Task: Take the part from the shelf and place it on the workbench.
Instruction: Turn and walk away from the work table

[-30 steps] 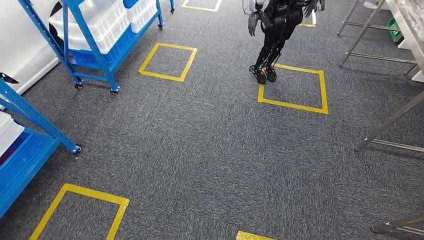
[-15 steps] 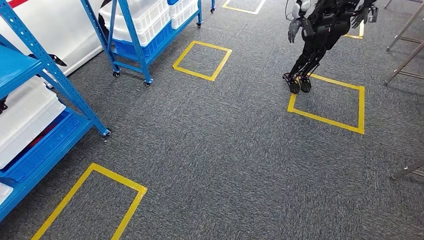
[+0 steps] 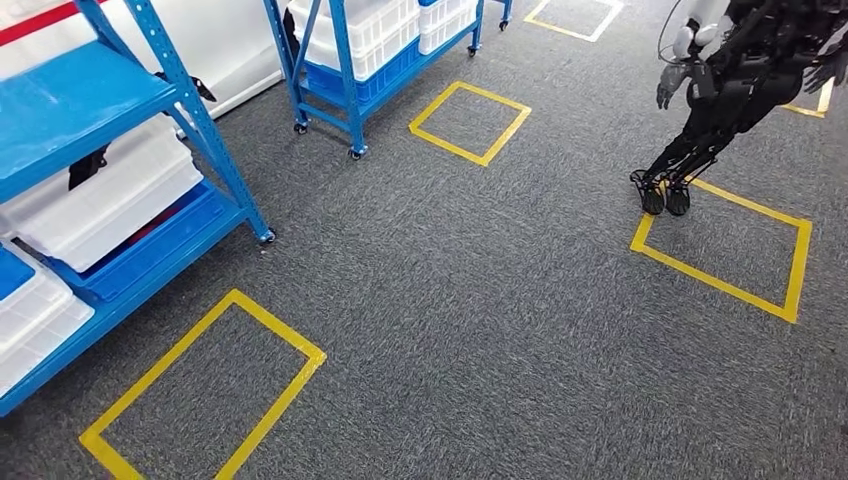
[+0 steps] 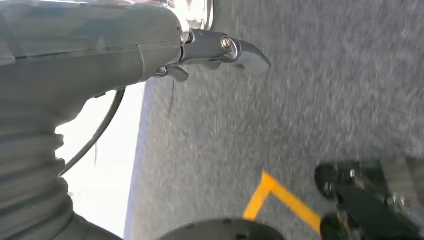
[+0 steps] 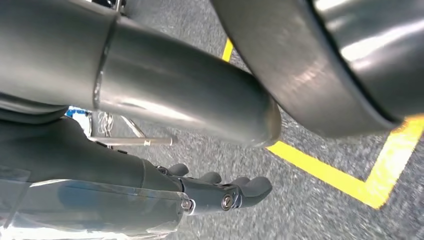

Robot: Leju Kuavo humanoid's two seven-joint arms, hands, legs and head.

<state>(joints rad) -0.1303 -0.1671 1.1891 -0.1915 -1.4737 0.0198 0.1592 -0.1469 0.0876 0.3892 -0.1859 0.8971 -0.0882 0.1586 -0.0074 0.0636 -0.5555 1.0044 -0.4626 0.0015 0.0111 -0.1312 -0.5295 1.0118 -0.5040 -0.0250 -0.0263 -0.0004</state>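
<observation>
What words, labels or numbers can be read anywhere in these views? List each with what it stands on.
None can be read.
The blue shelf and its white bins carry no legible label.
The yellow floor squares are plain tape outlines without writing.
The other robot shows no readable marking.
The left hand and right hand show no print; both wrist views are blurred.

1. Grey speckled carpet [image 3: 470,330] covers the floor across the whole frame.
2. Yellow tape squares [image 3: 205,395] mark the carpet at lower left, upper centre and right.
3. A blue metal rack [image 3: 215,150] on castors stands at the left edge, white bins [image 3: 110,195] on it.
4. A second blue rack [image 3: 345,70] stands at upper centre, before a white wall [image 3: 225,40].
</observation>
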